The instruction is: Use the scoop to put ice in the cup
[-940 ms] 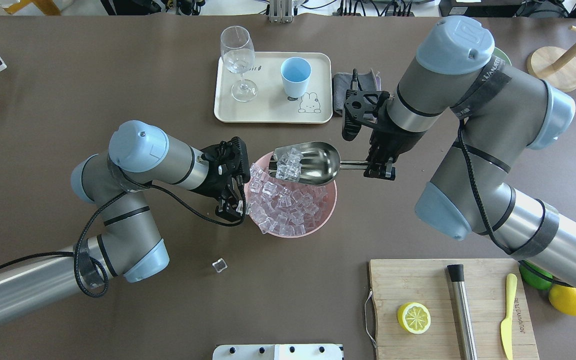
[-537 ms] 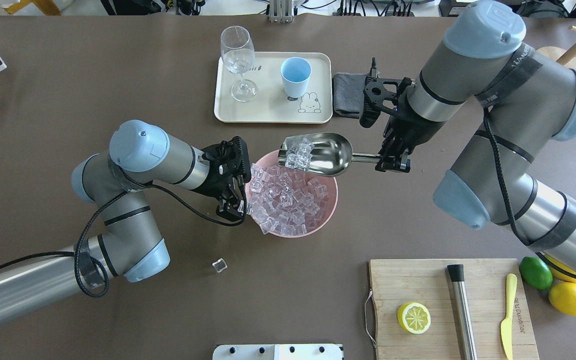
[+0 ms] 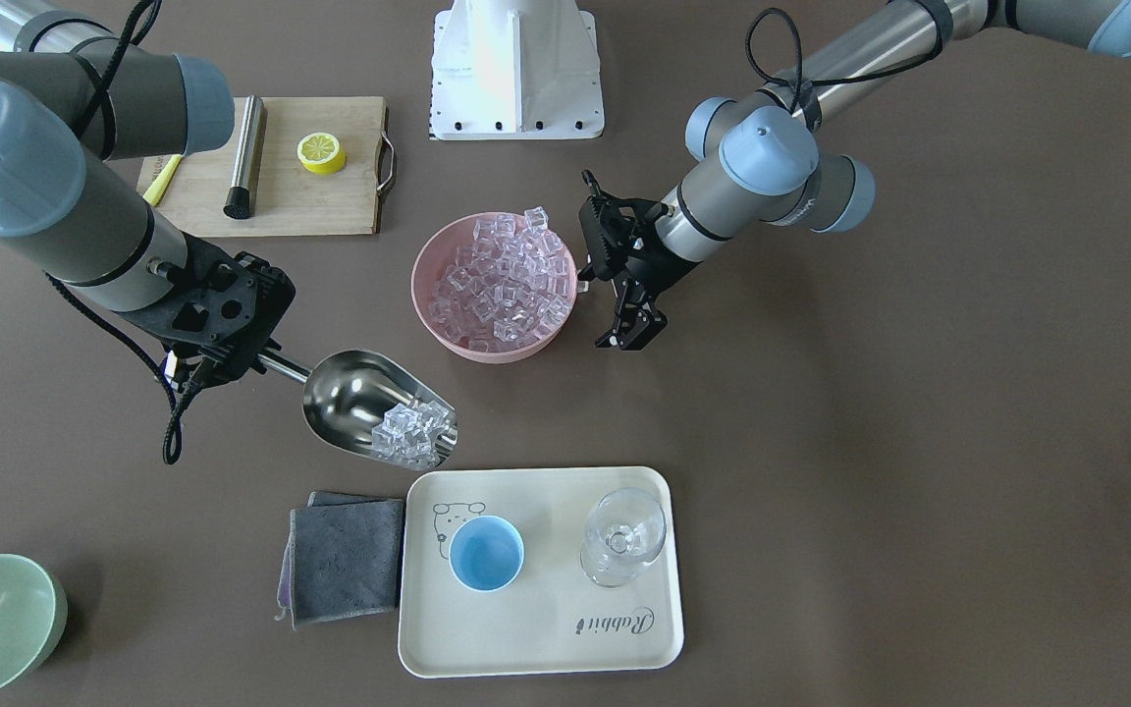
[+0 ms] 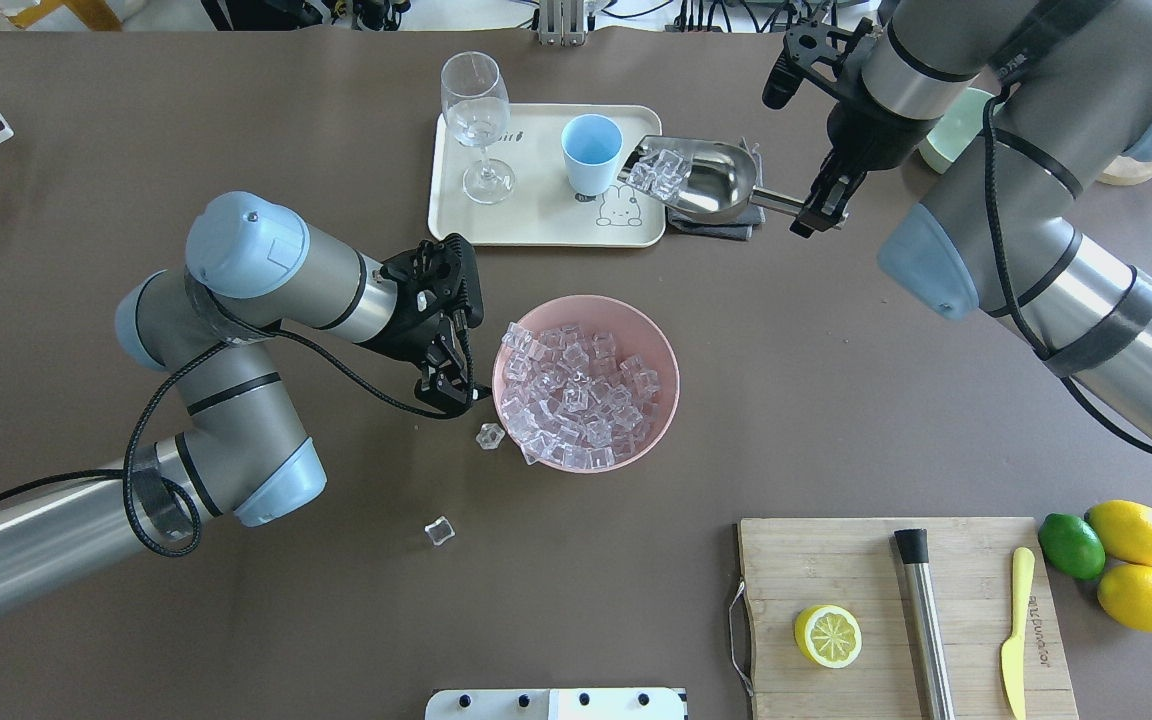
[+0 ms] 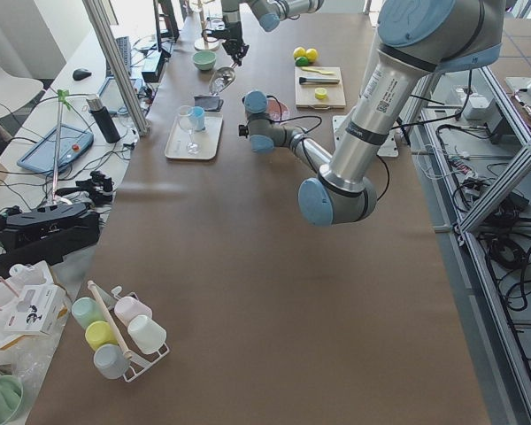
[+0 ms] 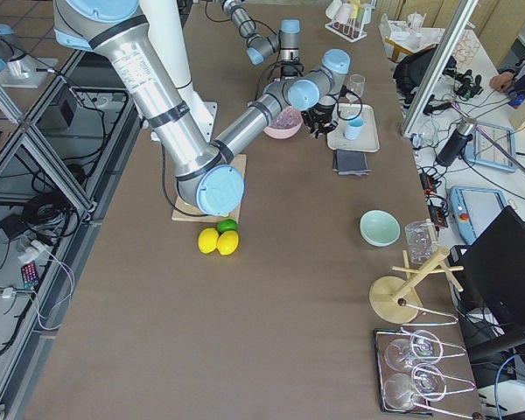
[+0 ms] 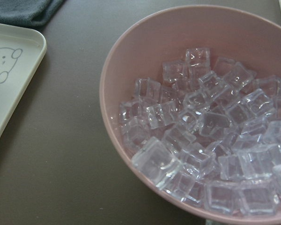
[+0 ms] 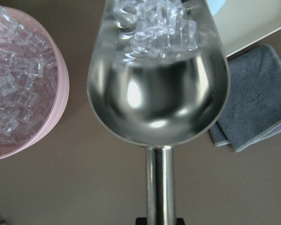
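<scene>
Beside the cup [image 4: 591, 152] now, loaded scoop [image 4: 704, 182]

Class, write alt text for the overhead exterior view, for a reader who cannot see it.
The right pincer holds a shiny steel scoop by its handle, with clear ice cubes at its mouth, next to a small light-blue cup on a cream tray. Nearer the robot, the left pincer is beside a pink bowl full of ice.

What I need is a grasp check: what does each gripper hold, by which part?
Right gripper holds the scoop by its handle end; left gripper holds nothing.
</scene>
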`<state>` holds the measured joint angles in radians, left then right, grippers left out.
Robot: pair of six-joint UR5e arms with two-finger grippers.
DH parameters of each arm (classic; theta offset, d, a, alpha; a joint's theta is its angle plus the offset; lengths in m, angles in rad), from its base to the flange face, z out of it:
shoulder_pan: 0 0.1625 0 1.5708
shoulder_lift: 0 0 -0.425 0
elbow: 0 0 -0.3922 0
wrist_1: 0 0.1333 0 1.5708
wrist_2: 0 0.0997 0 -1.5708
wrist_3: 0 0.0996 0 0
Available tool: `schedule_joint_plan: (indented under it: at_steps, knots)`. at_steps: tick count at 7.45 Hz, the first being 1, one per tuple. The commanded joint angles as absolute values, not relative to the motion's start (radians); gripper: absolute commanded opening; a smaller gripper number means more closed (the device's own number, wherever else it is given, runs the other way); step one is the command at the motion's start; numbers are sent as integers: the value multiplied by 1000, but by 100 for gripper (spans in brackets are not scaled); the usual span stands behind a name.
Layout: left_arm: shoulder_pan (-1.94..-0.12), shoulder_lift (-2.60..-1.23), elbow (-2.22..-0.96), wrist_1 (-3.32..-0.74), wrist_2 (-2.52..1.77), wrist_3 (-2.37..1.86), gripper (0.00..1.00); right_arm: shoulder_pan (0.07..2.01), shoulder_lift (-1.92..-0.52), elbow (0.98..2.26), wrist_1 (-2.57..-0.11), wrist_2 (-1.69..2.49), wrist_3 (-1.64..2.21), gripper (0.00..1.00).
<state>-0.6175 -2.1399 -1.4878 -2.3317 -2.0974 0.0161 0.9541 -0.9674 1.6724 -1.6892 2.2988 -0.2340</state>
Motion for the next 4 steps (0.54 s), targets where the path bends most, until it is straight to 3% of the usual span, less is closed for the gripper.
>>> schedule_joint_plan:
  at_steps: [1, 4]
  knots:
    - [-649, -2140, -1493, -2332, -2140, 15, 99, 971, -862, 1534, -1690, 2275, -201, 0]
    - [-676, -2128, -1511, -2326, -2195, 15, 99, 971, -749, 1427, -1747, 2241, -190, 0]
